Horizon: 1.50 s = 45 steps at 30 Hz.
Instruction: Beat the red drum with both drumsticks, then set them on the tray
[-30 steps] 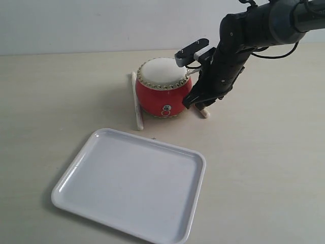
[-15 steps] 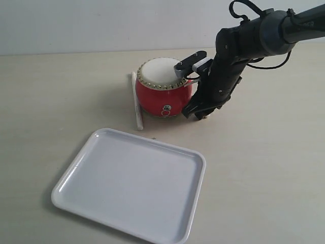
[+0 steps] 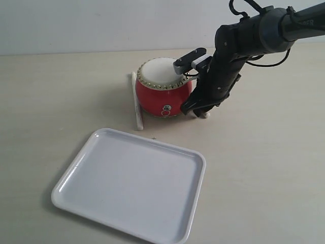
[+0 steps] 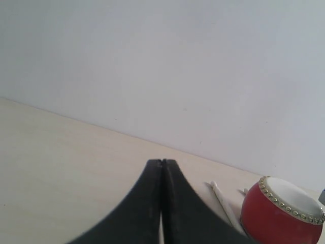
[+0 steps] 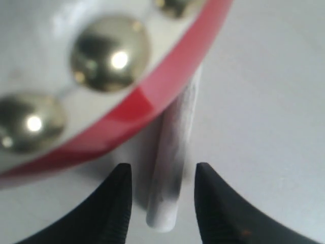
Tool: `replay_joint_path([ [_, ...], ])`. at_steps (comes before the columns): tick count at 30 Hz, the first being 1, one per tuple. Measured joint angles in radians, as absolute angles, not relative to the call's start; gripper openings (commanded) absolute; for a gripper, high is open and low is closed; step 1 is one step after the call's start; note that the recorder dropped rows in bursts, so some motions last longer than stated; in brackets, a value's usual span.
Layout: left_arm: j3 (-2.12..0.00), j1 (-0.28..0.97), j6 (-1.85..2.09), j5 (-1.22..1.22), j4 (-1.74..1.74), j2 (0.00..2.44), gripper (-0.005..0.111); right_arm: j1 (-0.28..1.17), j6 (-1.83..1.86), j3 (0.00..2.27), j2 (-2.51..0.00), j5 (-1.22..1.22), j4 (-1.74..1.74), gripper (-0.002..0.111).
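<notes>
Drumstick [image 5: 175, 127], judged light, stiff and slippery, is straddled near its end by the parted right hand [image 5: 162, 168] beside the red drum [image 5: 147, 99]; left hand [image 4: 161, 168] is pressed together, empty.

Glossy red drum [image 3: 152, 96] with cream skin and gold studs; white tray [image 3: 127, 178]; cream-white drumstick [image 3: 136, 104].

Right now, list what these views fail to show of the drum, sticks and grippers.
- Right drumstick: exterior view, the right gripper covers nearly all of it; right wrist view, blurred, far end behind the red drum.
- Left gripper: outside the exterior view; left wrist view shows only its shut tips.
- Red drum: left wrist view, cut off by the frame edge.
</notes>
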<state>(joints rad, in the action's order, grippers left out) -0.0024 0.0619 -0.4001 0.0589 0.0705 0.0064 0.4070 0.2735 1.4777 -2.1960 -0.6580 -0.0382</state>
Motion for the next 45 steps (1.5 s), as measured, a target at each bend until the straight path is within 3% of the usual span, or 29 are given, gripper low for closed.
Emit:
replay_joint_path([
  [33,-0.002,0.062,-0.4,0.059,0.07,0.006,0.0,0.407,0.219,1.478,-2.207,-0.664,-0.043,0.039],
  [42,-0.002,0.062,-0.4,0.059,0.07,0.006,0.0,0.407,0.217,1.478,-2.208,-0.679,-0.043,0.017],
  [45,-0.002,0.062,-0.4,0.059,0.07,0.006,0.0,0.407,0.192,1.478,-2.208,-0.682,-0.036,0.003],
])
